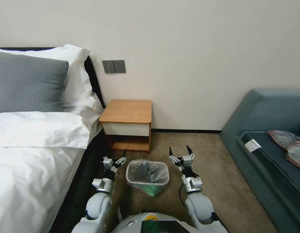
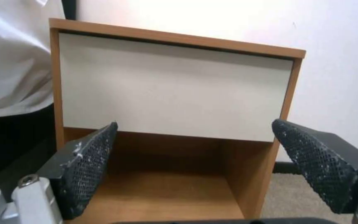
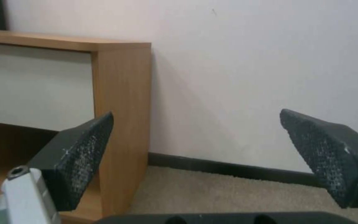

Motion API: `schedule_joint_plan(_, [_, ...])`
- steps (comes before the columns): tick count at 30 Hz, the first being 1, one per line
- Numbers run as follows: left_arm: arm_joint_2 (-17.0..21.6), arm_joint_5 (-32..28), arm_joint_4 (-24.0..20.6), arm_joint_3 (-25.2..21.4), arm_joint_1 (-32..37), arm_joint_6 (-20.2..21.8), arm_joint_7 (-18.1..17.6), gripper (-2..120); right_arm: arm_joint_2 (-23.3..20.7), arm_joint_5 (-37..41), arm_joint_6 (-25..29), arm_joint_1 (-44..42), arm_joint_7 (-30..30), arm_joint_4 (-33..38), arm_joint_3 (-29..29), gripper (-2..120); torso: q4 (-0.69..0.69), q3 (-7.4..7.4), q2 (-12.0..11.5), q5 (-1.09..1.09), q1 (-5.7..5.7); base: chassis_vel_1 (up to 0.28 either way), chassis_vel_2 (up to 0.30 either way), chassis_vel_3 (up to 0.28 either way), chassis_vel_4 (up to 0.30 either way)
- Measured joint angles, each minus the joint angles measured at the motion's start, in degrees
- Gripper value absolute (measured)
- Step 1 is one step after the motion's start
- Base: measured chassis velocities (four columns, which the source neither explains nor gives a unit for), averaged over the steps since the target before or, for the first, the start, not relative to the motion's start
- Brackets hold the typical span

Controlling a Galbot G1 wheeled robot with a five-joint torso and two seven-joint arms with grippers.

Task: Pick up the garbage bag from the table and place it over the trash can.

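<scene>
**Bag sits in the bin, both grippers wide open**

Hard to see: the trash can (image 1: 149, 187) is small in the head view, but the bag's grey rim can be made out. Only the near wall shows a green-ish tint. The robot's own body cuts off the floor just in front of the bin. The bed (image 1: 33, 168) runs out of the pic on the bin's left side. The sofa (image 1: 270, 136) is cut off on the bin's right side. On the sofa lie two flat grey-pink bags (image 1: 291, 144), partly out of frame, and a small white tag (image 1: 252, 145). No words can be read on it, or anywhere else.

What holds what: the garbage bag (image 1: 146, 171) is inside the trash can. It looks grey, wrinkly and shiny, and its edge folds over the bin's rim. The table (image 1: 128, 111) stands behind the bin, against the wall, and its top is bare wood. Its lower shelf, seen in the left wrist view, is bare wood too.

Grippers: the left gripper (image 1: 120, 156) hangs just beside the bin, on the bed side. Its fingers are spread apart and hold nothing. It points at the table's white drawer front (image 2: 171, 93). The right gripper (image 1: 180, 151) hangs just beside the bin on the sofa side. Its fingers are spread wide too, w/ nothing between them. It points past the table's side panel (image 3: 123, 124) at the wall and carpet.
</scene>
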Motion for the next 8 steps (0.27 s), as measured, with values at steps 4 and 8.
schedule_joint_plan(4, [0.0,0.0,0.0,0.0,0.0,0.0,0.0,96,0.0,0.0,0.0,0.0,0.0,0.0,0.0,100,0.0,0.0,0.0,0.0,0.0,0.0,0.0,0.0,0.0])
schedule_joint_plan(8, [0.0,0.0,0.0,0.0,0.0,0.0,0.0,96,0.0,0.0,0.0,0.0,0.0,0.0,0.0,100,0.0,0.0,0.0,0.0,0.0,0.0,0.0,0.0,0.0])
